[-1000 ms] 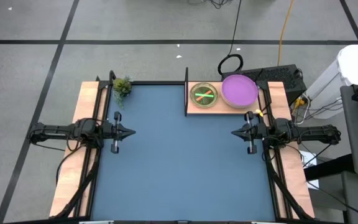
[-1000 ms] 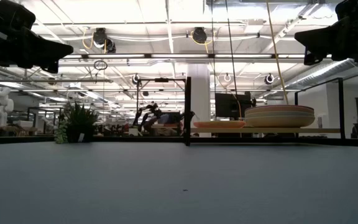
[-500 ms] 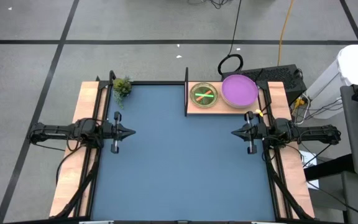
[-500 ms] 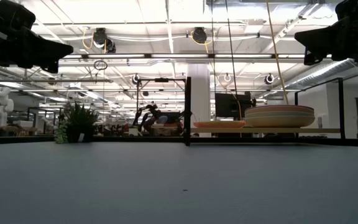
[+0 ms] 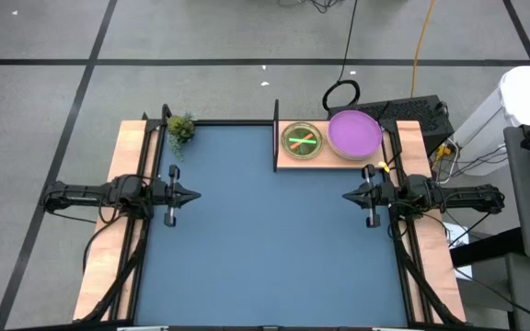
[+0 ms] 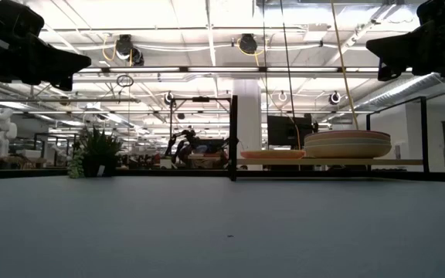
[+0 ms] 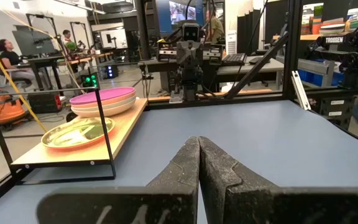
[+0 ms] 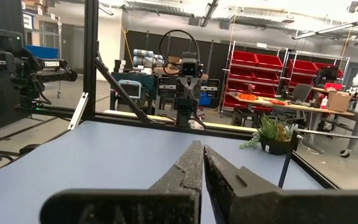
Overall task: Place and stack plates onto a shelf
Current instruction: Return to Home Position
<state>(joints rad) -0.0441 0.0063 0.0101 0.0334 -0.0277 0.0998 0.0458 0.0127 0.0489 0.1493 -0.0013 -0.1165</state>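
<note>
Plates (image 5: 353, 133) in two stacks on shelf (image 5: 285, 163) at worktop's (image 5: 265, 257) far edge. Left pincer (image 5: 194, 194) and right pincer (image 5: 346, 195) pressed together, empty, at opposite sides. Best parked level, well clear of shelf.

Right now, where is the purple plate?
In the high view, the purple plate tops a stack at the right end of the shelf, beside the green plate.

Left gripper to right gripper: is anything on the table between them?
Nothing. The high view shows only bare blue tabletop between the left gripper and the right gripper.
</note>
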